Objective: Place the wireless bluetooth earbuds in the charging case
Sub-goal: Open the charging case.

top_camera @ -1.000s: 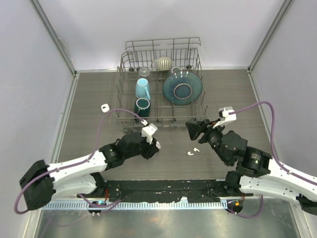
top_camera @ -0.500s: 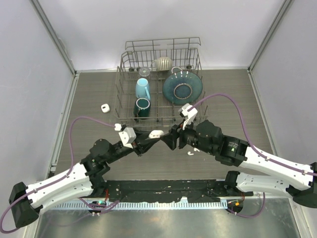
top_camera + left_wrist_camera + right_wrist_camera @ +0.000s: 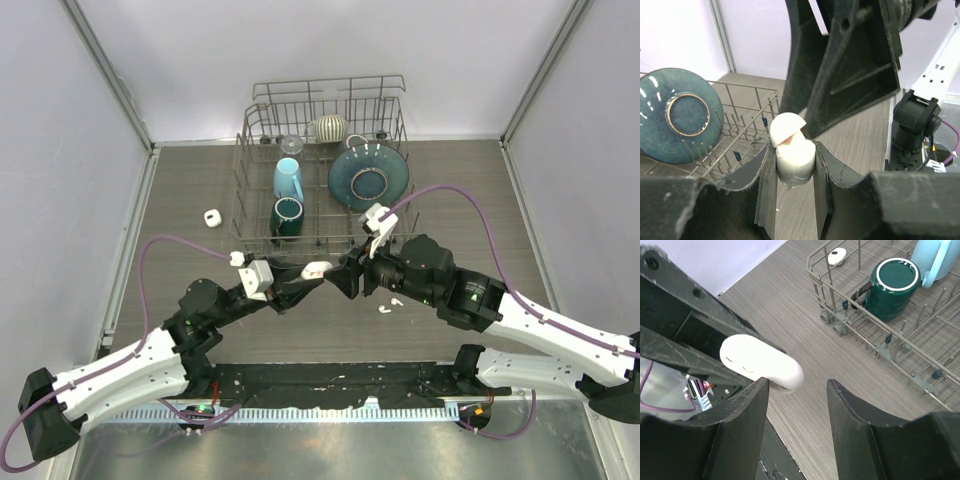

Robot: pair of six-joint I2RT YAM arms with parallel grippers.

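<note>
A: Case, where?
B: The charging case point(image 3: 795, 159) is off the counter point(image 3: 480, 200), clamped between the left fingers point(image 3: 765, 187) with the lid flipped open. It's held mid-counter, just in front of the dish rack point(image 3: 325, 88).

A: Right side?
B: The right fingers point(image 3: 740, 425) are apart, with nothing between them that I can see. The tips are right at the case, touching or just beside, can't tell which. From the right wrist, the case's long side runs across the fingers' line.

A: Earbuds?
B: Only 2 earbuds point(image 3: 386, 309) show. They lie loose on the counter, close together, just beside the right wrist on the near side. So they're behind the right fingers, not ahead: the fingers point left at the case and the buds sit back toward the bases. The right arm is far nearer. They're too small to read the stem direction.

A: Next move?
B: My guess is the right arm stays at the case and closes its fingers on it. The left just holds the opening steady.

A: Surface, room?
B: Flat wood-grain counter with pale walls on 3 sides. The rack is close behind, holding a plate point(image 3: 369, 178), a glass and at least 3 mugs point(image 3: 288, 180), so room is tight on the far side. 1 small white item point(image 3: 211, 217) sits left of the rack, well apart.
</note>
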